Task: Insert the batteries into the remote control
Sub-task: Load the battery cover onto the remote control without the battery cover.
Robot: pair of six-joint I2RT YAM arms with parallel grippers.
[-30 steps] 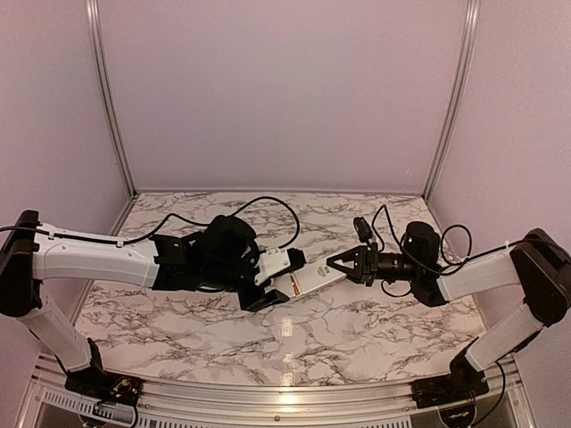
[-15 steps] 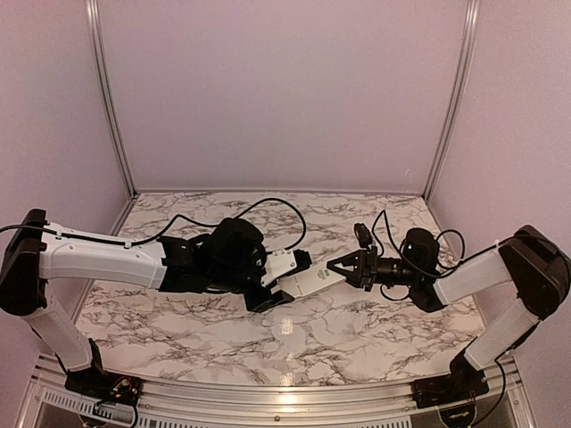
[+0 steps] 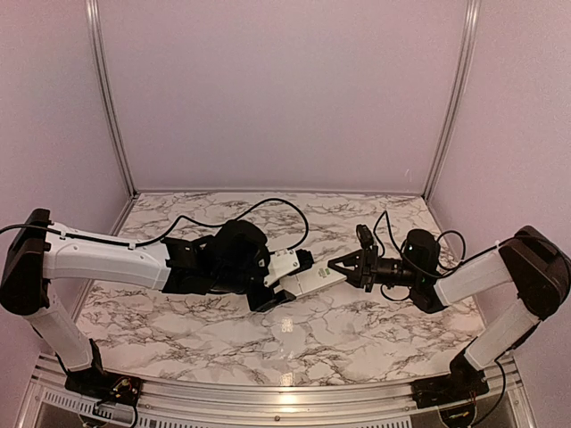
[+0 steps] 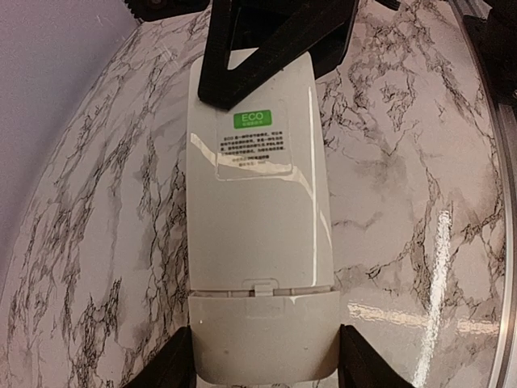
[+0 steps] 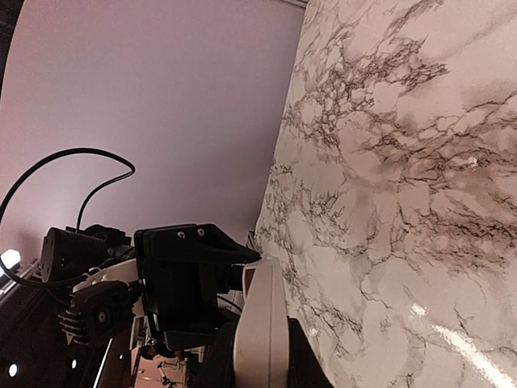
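The white remote control [image 3: 312, 280] hangs above the marble table, held between both arms with its plain back up. In the left wrist view the remote control [image 4: 258, 226] shows a green ECO label and a closed cover with a small latch. My left gripper [image 4: 265, 365] is shut on its near end, one finger on each long side. My right gripper [image 3: 338, 265] is shut on the far end, pinching it across its thin thickness [image 5: 260, 364]. The batteries are out of view.
The marble table [image 3: 357, 330] lies below the remote, with pale purple walls on three sides. A black cable [image 3: 268, 209] loops behind the left wrist. The left arm's black wrist block [image 5: 190, 283] sits close beyond the remote in the right wrist view.
The left arm has barely moved with the remote, and the right gripper has stayed almost still. Both grips are unchanged.
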